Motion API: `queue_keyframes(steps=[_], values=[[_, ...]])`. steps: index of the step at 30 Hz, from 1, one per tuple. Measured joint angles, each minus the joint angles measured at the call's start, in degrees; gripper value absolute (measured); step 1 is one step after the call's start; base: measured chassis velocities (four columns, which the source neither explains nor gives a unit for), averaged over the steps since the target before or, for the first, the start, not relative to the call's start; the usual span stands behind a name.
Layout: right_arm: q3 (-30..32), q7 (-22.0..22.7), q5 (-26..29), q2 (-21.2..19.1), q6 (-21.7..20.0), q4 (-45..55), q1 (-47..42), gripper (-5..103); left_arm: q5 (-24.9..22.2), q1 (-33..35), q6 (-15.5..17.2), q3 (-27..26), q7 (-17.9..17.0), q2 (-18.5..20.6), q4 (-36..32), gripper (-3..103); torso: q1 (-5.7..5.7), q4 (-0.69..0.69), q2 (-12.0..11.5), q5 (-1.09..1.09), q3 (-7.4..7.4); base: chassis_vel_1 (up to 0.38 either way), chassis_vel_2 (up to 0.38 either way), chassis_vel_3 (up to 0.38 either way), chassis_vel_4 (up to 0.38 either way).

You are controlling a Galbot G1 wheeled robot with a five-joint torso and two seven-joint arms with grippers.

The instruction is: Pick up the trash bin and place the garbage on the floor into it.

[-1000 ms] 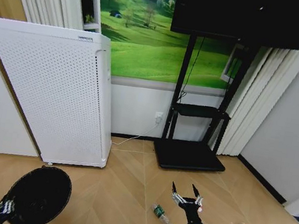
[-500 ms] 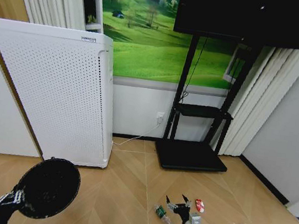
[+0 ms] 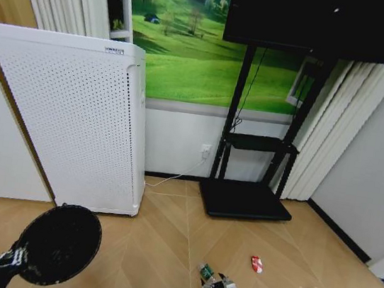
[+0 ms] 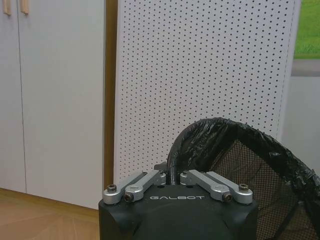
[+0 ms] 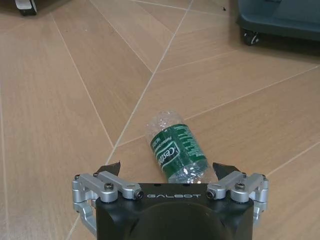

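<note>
The bottle [image 5: 177,150] lies on the floor, straight ahead of the right tool [image 5: 167,172], its long axis running between the spread fingers. The left tool [image 4: 172,182] grips the bin [image 3: 58,243] rim, beside the white appliance [image 3: 74,120].

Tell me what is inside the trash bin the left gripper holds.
The trash bin, clamped at its rim by the left gripper, shows a black liner bag inside. Its bottom is too dark to tell whether any litter lies there.

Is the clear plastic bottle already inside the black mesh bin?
No, the green-labelled clear bottle lies on the wooden floor between the right gripper's open jaws.
</note>
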Motion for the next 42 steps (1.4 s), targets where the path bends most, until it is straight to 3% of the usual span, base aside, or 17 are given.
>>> queue_keyframes(steps=[10,12,14,19,23,26,29,35,42], values=[[-0.4,-1.9,-2.0,1.8,3.0,-6.5,3.8,102,0.0,0.0,0.9,0.4,0.0,-0.2,-0.9,7,0.00,0.00,0.0,-0.01,0.00,0.000,0.000,0.000,0.000],[-0.3,-2.7,-2.5,1.7,3.2,-7.2,3.9,92,-0.2,0.0,1.0,0.4,0.0,-0.3,-0.9,7,0.00,0.00,0.0,-0.02,0.00,0.000,0.000,0.000,0.000],[-0.2,-2.8,-2.7,1.7,3.4,-7.4,3.9,92,-0.4,0.0,1.0,0.4,0.0,-0.3,-0.9,7,0.00,0.00,0.0,-0.02,0.00,0.000,0.000,0.000,0.000],[0.1,-3.6,-5.2,2.4,4.8,-8.8,3.8,70,-0.9,-0.2,1.3,0.5,-0.1,-0.2,-0.8,7,0.00,0.00,0.0,-0.01,0.00,0.000,0.000,0.000,0.000],[0.2,-3.6,-5.3,2.6,4.9,-8.9,3.7,60,-0.9,-0.3,1.4,0.5,-0.2,-0.1,-0.7,7,0.00,0.00,0.0,-0.01,0.00,0.000,0.000,0.000,0.000],[0.2,-3.2,-3.9,2.7,4.5,-8.6,3.5,44,-1.1,-0.4,1.5,0.5,-0.2,0.0,-0.3,7,0.00,0.00,0.0,-0.01,0.00,0.000,0.000,0.000,0.000],[0.2,-3.1,-3.6,2.7,4.3,-8.4,3.4,36,-1.5,-0.5,1.5,0.5,-0.3,0.0,-0.1,7,0.00,0.00,0.0,-0.01,0.00,0.000,0.000,0.000,0.000],[0.6,-3.0,-2.9,2.2,3.9,-7.1,2.7,24,-2.3,-0.6,1.5,0.5,-0.3,0.1,0.3,7,0.00,0.00,0.0,0.00,0.00,0.000,0.000,0.000,0.000],[1.6,-2.3,-0.5,1.2,3.1,-2.5,1.1,24,-4.1,-0.7,1.7,0.4,-0.4,0.5,0.4,7,0.00,0.01,0.0,0.01,0.00,0.000,0.000,0.000,0.000]])
